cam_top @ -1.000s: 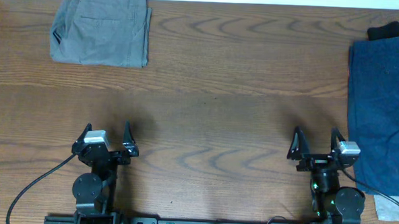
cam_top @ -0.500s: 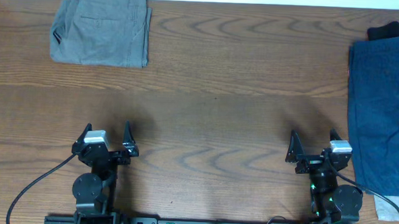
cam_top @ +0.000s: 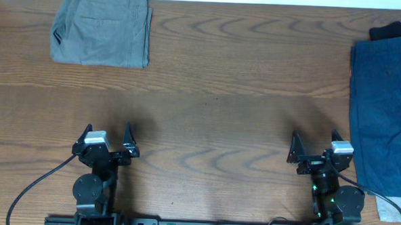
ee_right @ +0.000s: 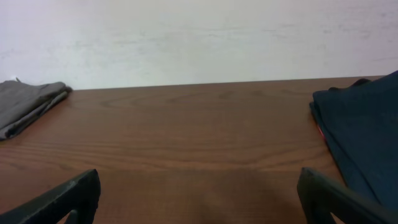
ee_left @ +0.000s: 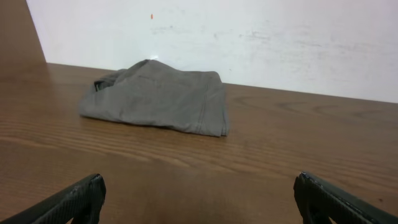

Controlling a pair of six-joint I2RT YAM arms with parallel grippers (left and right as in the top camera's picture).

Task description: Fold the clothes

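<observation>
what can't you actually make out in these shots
Dark blue garment: overhead and right wrist, cut off by the right edge; full shape unknown.
Black garment: overhead, partly covered by the blue one; type unclear.
Grey shorts: folded, so inner layers are hidden in every view.
Pale patch: overhead corner, cropped; unidentifiable.

The grey-khaki shorts [cam_top: 102,29] lie folded into a compact, roughly rectangular bundle at the far left corner of the counter [cam_top: 215,93], close to its back edge. The fabric is plain and matte, and a stitched pocket seam shows on the top layer. The left end sits rumpled and slightly raised. It is perhaps the waistband, though the low view is too soft to say.
</observation>
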